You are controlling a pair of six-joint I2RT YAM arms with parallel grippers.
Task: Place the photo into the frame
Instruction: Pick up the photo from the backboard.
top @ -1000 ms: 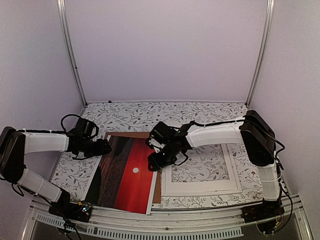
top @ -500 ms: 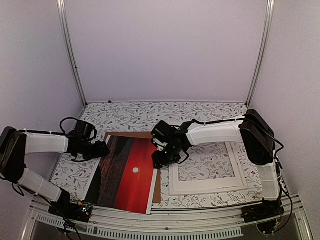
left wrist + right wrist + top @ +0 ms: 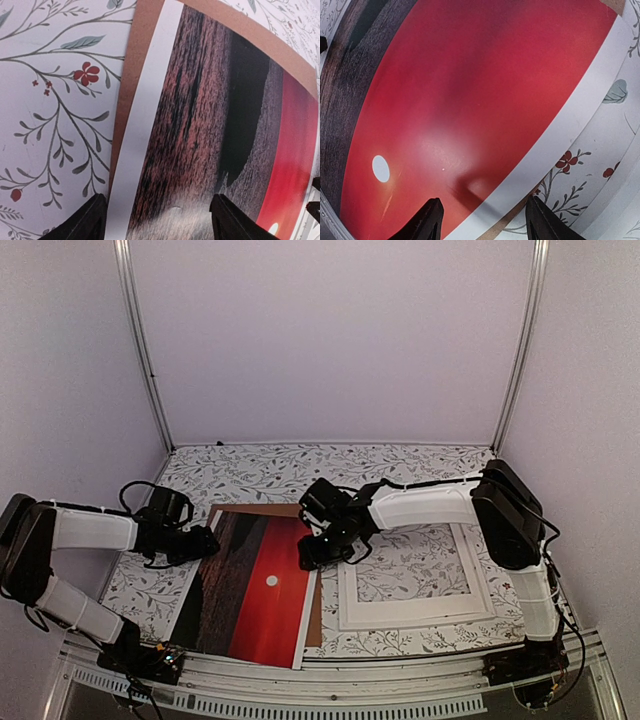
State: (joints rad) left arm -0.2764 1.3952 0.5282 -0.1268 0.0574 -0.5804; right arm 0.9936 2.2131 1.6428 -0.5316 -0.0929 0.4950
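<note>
The photo (image 3: 262, 585), a red sunset with a small white sun, lies flat on the brown backing board (image 3: 314, 615) at the table's front left. The white frame (image 3: 415, 616) lies to its right, and the tablecloth pattern shows through its middle. My left gripper (image 3: 205, 540) is open and low over the photo's left edge. In the left wrist view (image 3: 160, 222) one finger is over the tablecloth and one over the print (image 3: 200, 125). My right gripper (image 3: 312, 558) is open over the photo's right edge (image 3: 487, 220), empty. A small shadowed bump shows there in the print (image 3: 470, 90).
A floral tablecloth (image 3: 300, 475) covers the table. White walls and two metal posts (image 3: 145, 350) close it in. A metal rail (image 3: 320, 680) runs along the near edge. A white band of the frame (image 3: 620, 205) shows at the right wrist view's lower right.
The white frame has shifted right, away from the photo. My right gripper has moved a little back over the photo's right edge. My left gripper has barely moved.
</note>
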